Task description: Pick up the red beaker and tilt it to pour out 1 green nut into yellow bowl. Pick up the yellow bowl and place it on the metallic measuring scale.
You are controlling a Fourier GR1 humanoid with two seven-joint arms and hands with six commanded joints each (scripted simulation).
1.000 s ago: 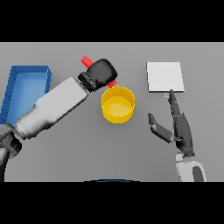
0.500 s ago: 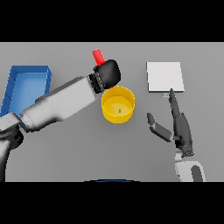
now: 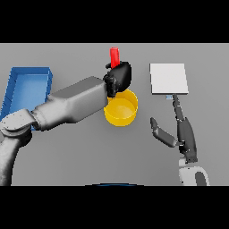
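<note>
Your left hand [image 3: 119, 77], fingers curled round the small red beaker [image 3: 114, 57], had tipped it mouth-down above the round yellow bowl [image 3: 120, 107] at frame centre; pouring looked finished. Right hand [image 3: 179, 132] idled, fingers straight.

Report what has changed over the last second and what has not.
The left hand, shut on the red beaker, swung it from lying sideways to nearly upside down above the yellow bowl's far rim. The bowl, the metallic scale, the blue tray and the open right hand stayed put.
</note>
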